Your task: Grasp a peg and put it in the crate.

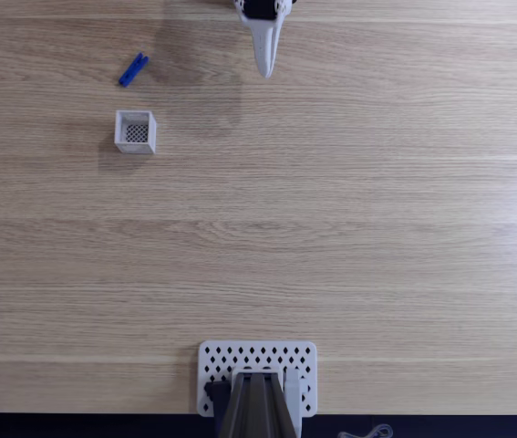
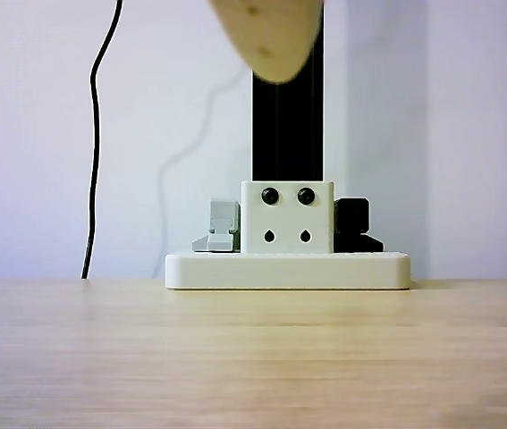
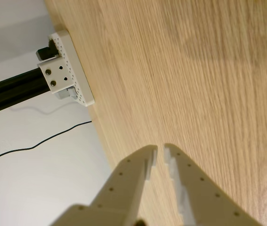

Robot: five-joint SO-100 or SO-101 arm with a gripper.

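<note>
In the fixed view, the peg [image 1: 133, 69] lies on the table [image 1: 349, 228] near the top left, and the crate [image 1: 136, 131] sits just below it, close but not touching. The hand [image 1: 264, 66] is at the top middle, to the right of the peg and well apart from it. A plate with holes [image 1: 258, 361] rests at the table's bottom edge, far from the crate.

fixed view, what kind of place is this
Probably a tabletop robot test bench: a bare wooden table, a perforated white mount plate at its edge, a gripper above, just a peg and crate.
</note>
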